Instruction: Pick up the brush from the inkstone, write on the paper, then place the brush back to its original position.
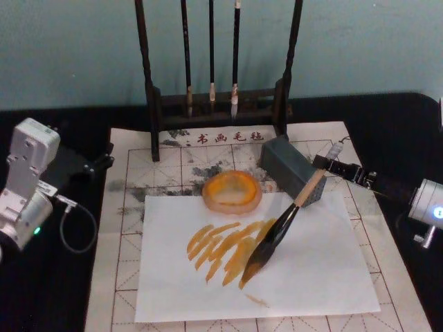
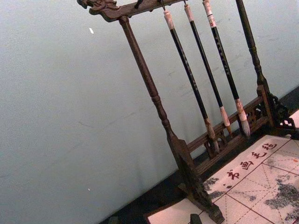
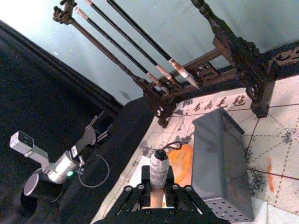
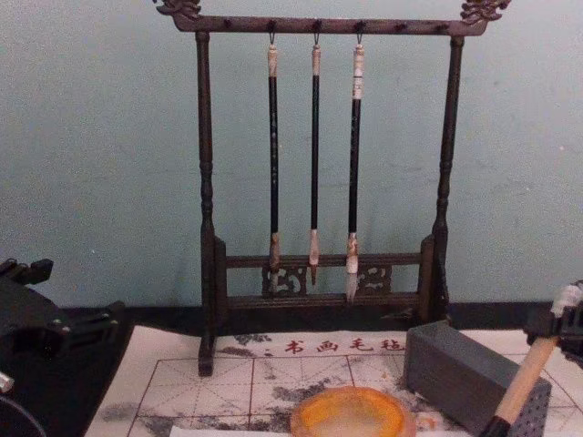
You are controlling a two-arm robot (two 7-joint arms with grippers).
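One brush [image 1: 287, 221], judged light, stiff-handled, bristles soft: right gripper [image 3: 156, 185] pinches its upper handle, centre right; left gripper [image 1: 97, 164] parked middle left, jaws spread.

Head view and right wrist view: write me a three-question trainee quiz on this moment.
1. Multiple choice: which gripper holds the brush? A) left B) right C) neither
2. True or false: four slim brushes hang on the rack.
3. Short answer: what colour are the strokes on the white sheet?

Key
1. B. The right gripper has its fingers shut on the handle; the left gripper sits parked at the table's left side.
2. False. Three slim brushes hang there.
3. Orange, like the round dish at the sheet's far edge.
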